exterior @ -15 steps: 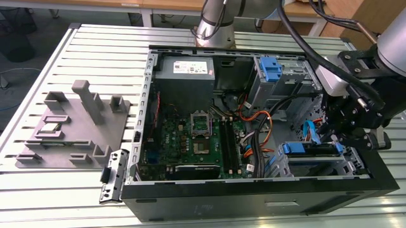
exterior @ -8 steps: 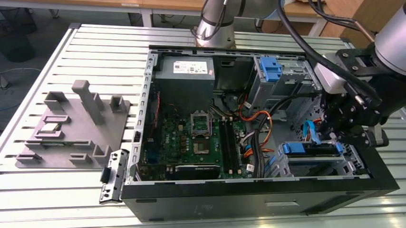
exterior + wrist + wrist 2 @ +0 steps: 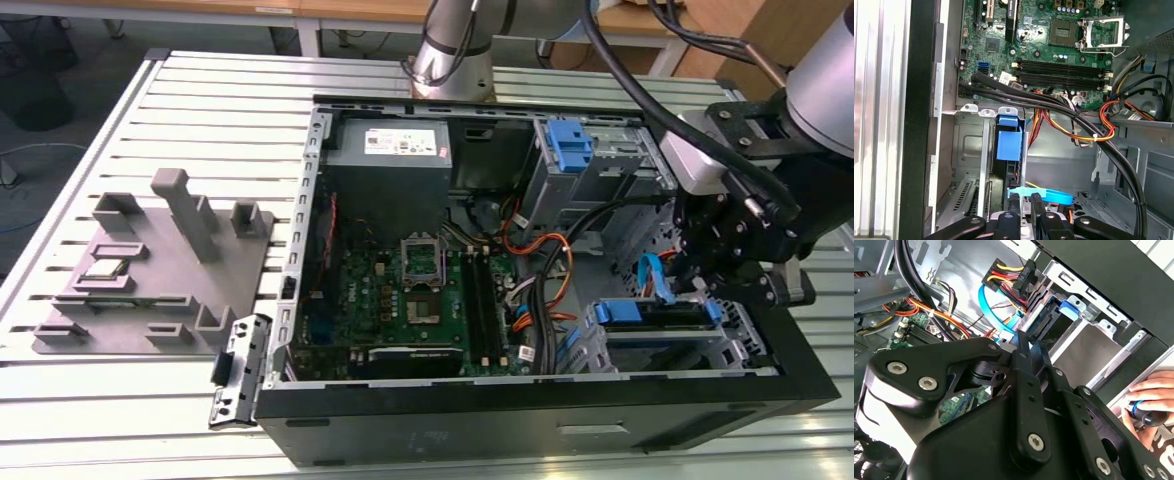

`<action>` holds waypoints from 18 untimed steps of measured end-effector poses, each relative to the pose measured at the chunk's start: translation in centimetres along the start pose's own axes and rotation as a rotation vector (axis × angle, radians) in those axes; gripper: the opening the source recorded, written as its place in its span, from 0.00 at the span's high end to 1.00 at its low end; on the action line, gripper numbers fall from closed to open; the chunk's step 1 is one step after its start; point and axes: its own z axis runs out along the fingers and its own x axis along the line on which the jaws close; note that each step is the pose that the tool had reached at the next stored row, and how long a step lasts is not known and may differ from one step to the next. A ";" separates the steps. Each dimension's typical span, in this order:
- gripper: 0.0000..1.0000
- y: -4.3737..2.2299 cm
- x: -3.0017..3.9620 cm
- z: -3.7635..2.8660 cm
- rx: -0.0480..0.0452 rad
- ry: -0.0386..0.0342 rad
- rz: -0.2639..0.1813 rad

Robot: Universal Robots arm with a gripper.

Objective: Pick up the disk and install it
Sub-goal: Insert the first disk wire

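The disk point(image 3: 650, 314) sits in the drive cage at the front corner of the open computer case point(image 3: 534, 420), on the exterior view's right, with a blue rail along its edge. My gripper point(image 3: 694, 287) hangs just above its far end, beside a blue data cable point(image 3: 651, 275). In the first wrist view the disk point(image 3: 1008, 142) is seen edge-on, its blue tab up, with my gripper point(image 3: 1025, 209) slightly open and nothing held. A light-blue cable point(image 3: 1041, 194) crosses just ahead of the tips. In the second wrist view the gripper point(image 3: 1027, 344) points at the disk point(image 3: 1056, 320).
Black and coloured cable bundles point(image 3: 1069, 107) run across the case beside the cage. The motherboard point(image 3: 427, 290) and power supply point(image 3: 391, 145) fill the rest. A grey fixture plate point(image 3: 147, 270) lies on the exterior view's left. A person's hand point(image 3: 1154, 392) rests outside the case wall.
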 end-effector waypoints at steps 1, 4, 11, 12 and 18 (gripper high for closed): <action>0.76 -0.01 0.00 0.00 0.0000 0.0000 0.000; 0.76 -0.01 0.00 0.00 0.0000 0.0000 0.000; 0.70 -0.02 0.00 0.00 0.0000 0.0001 0.000; 0.70 -0.02 0.00 0.00 0.0000 0.0001 0.000; 0.63 -0.04 -0.09 0.01 0.0000 0.0001 0.000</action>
